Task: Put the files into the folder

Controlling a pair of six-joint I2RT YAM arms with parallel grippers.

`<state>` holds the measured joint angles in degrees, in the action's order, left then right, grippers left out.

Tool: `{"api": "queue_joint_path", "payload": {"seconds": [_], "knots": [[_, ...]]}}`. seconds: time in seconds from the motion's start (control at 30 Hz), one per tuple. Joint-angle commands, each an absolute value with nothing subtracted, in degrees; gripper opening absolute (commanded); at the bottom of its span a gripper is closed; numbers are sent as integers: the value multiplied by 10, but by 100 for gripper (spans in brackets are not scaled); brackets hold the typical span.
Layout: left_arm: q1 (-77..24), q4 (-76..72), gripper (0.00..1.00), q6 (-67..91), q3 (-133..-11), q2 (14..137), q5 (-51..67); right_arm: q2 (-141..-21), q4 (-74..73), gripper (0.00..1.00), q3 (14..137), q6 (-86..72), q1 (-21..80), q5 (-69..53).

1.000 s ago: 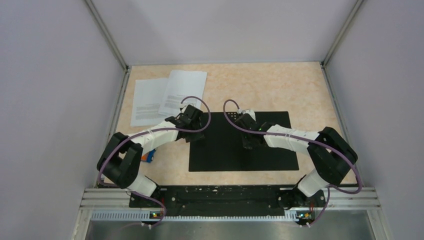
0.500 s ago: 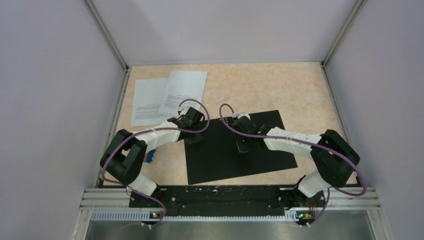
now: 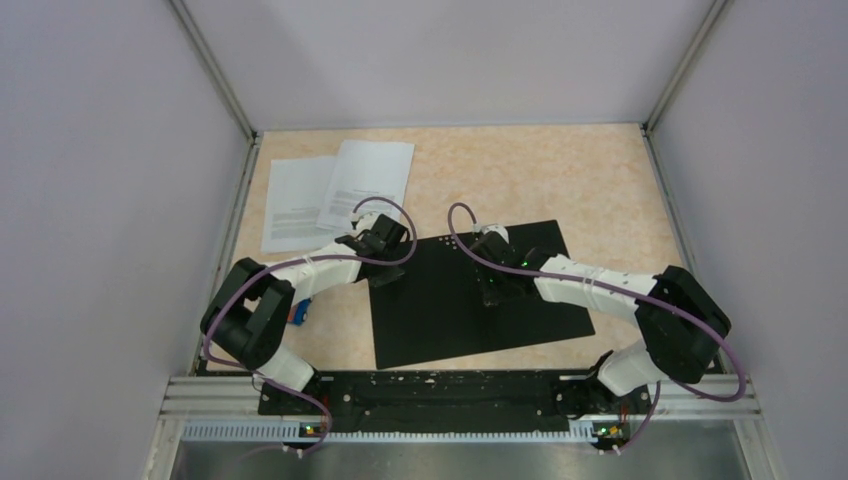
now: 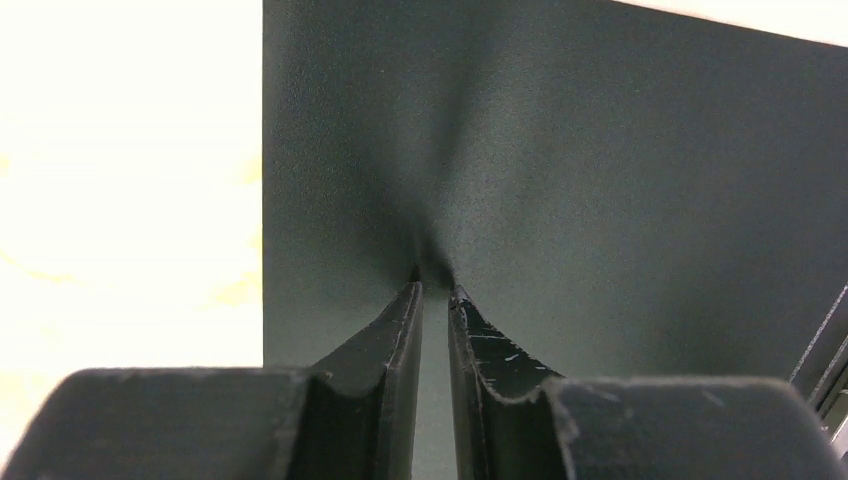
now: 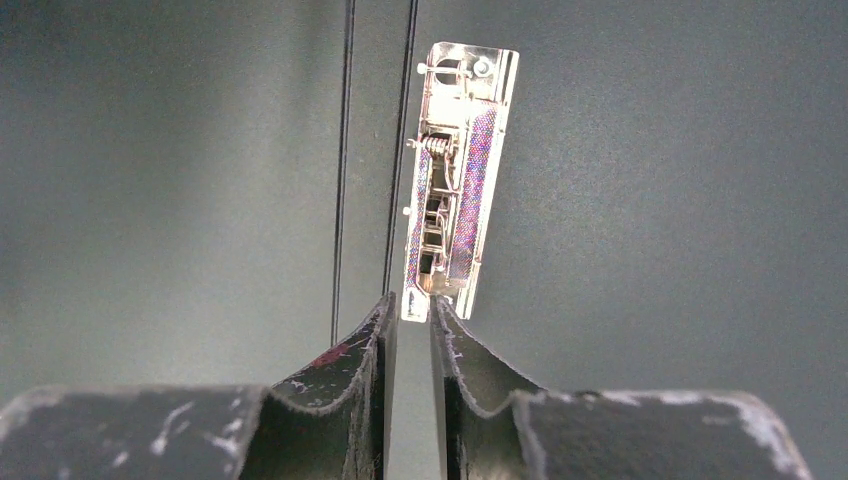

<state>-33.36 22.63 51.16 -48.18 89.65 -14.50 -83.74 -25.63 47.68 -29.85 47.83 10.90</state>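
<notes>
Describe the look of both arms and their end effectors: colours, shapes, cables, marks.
The left arm and right arm have white links, bulky black joints and looping purple cables. The left end effector and right end effector have black, tapering, scuffed fingers.

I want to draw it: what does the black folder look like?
The folder lies open on the table, black matte inside facing up, turned askew. Two creases mark its spine, with a shiny metal clip beside them. The left gripper presses near its left edge; the right gripper reaches the clip's end.
</notes>
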Motion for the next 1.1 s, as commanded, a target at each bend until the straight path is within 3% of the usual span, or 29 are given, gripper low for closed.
{"api": "queue_joint_path", "payload": {"seconds": [0.0,0.67,1.07], "knots": [[-330,248,21,515,-462,922,-173,-843,-252,17,486,-309,487,125],[-305,244,17,516,-463,945,-154,-872,-278,13,486,-317,512,164],[-273,252,17,520,-464,977,-145,-887,-299,4,445,-362,517,209]]}}
